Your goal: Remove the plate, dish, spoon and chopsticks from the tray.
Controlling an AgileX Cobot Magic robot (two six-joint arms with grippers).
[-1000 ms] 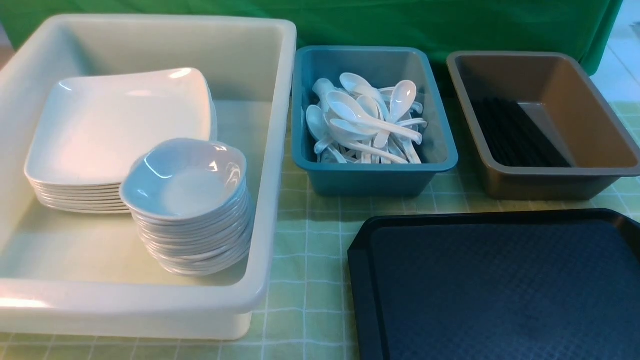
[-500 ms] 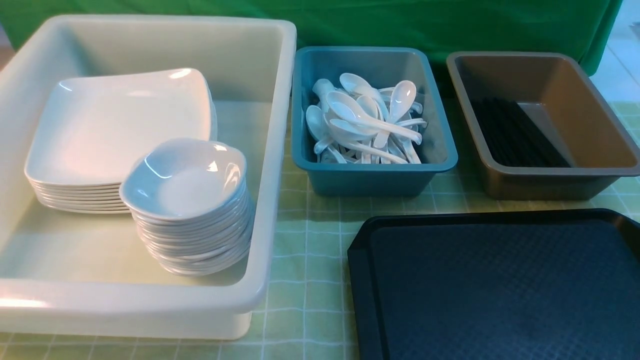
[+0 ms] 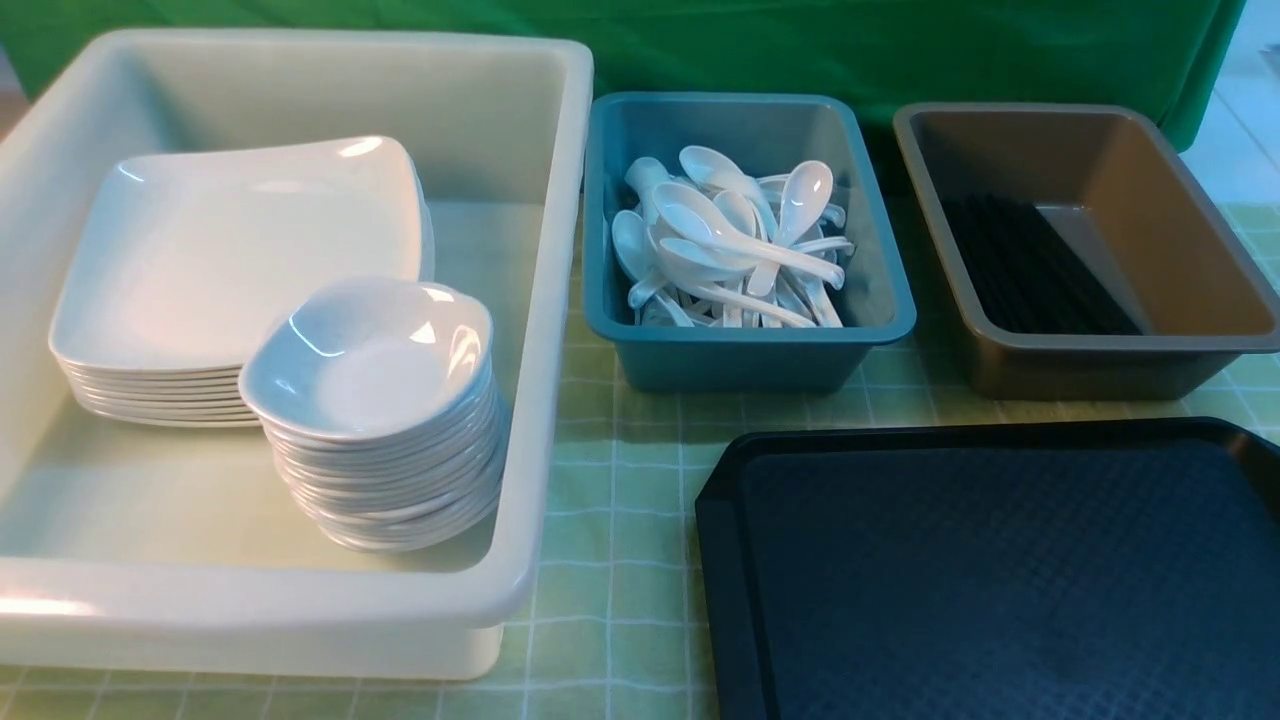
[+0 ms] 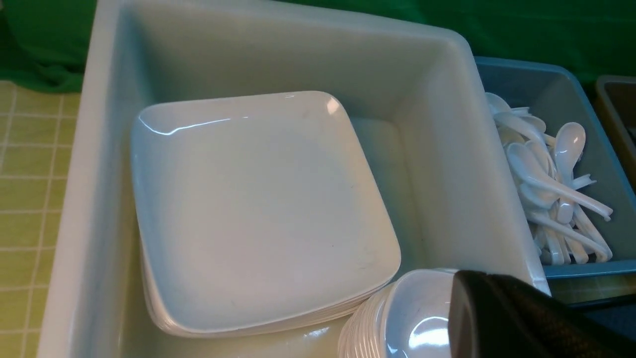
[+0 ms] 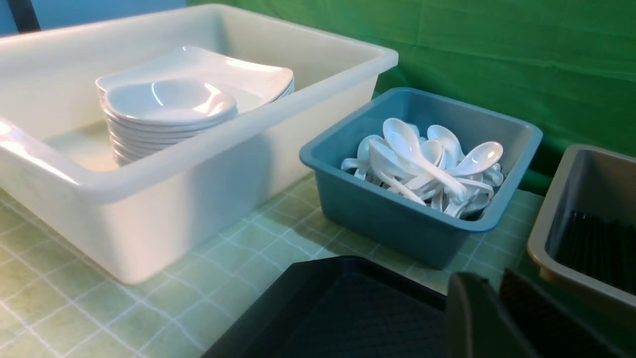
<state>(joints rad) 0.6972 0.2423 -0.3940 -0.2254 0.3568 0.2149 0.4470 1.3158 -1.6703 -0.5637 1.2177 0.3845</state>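
Open tablecloth strip point(image 3: 640, 470) beside tray point(image 3: 1000, 580); beyond tray, spoon bin point(image 3: 745, 355), brown bin point(image 3: 1090, 370) and white tub point(image 3: 520, 400) obstruct.

Tray point(image 3: 1000, 580) cut off at frame's bottom-right edges.

Neither arm shows in our front view. Left gripper point(image 4: 521, 318): two dark fingers, pressed together, enter its wrist view; we read it as closed. Right gripper point(image 5: 497, 318): two dark fingers point(image 5: 472, 323) visible, a narrow gap between them.

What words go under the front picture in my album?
Bare black tray before sorted tubs: plates, bowls, spoons, chopsticks.
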